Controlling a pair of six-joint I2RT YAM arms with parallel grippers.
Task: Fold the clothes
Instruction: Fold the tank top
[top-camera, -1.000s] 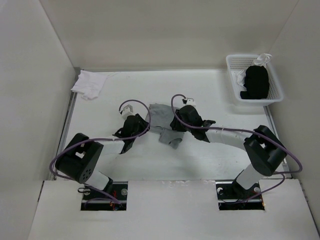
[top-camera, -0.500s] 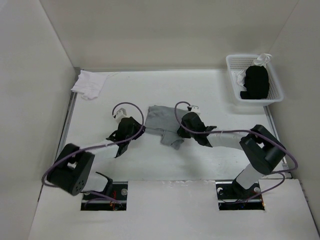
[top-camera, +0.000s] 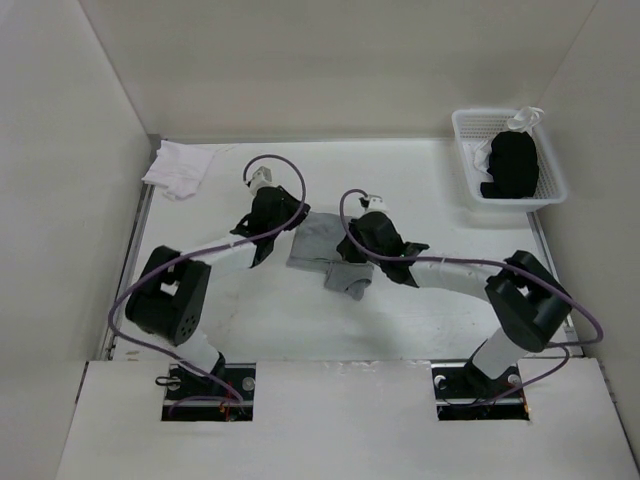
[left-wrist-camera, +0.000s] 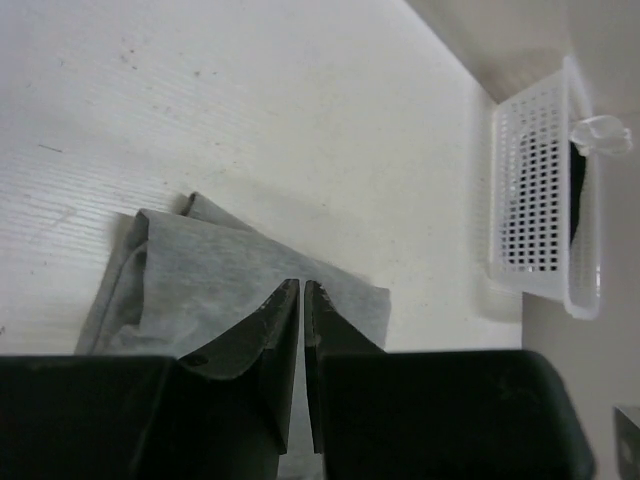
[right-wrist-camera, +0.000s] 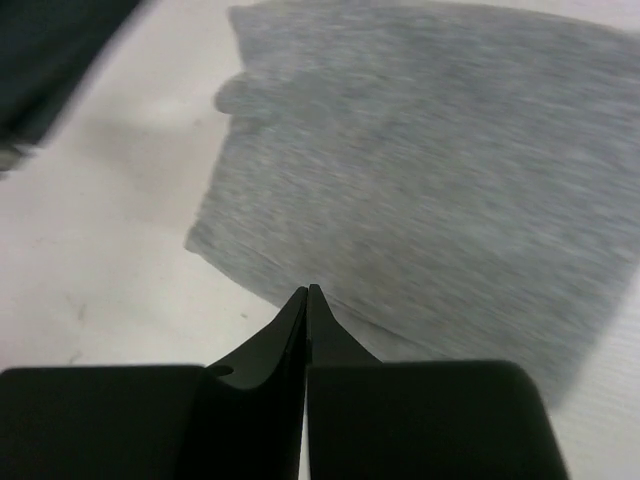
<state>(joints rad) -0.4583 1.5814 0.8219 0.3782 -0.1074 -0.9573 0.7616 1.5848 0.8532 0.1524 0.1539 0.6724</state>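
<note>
The grey tank top (top-camera: 322, 243) lies mostly flat in the middle of the desk (top-camera: 420, 185), between the two arms. It is partly doubled over, with a darker lump of fabric at its near edge.

The left claw (top-camera: 288, 224) reaches in from the left and sits at the top's left side. In the left wrist view its fingers (left-wrist-camera: 270, 325) stand almost together, with only a thin slit between them and their tips over the grey knit. I cannot tell whether any fabric is caught between them.

The right claw (top-camera: 352, 256) comes in from the right, low over the top's near right part. In the right wrist view its fingers (right-wrist-camera: 330, 340) are pressed together, with the tips right at the fabric's edge. I cannot tell whether cloth is pinched there.

A small white cloth (top-camera: 178, 168) lies crumpled at the far left corner of the desk. A white mesh basket (top-camera: 463, 160) stands at the far right, well apart from the top, and holds a black garment (top-camera: 512, 165).
</note>
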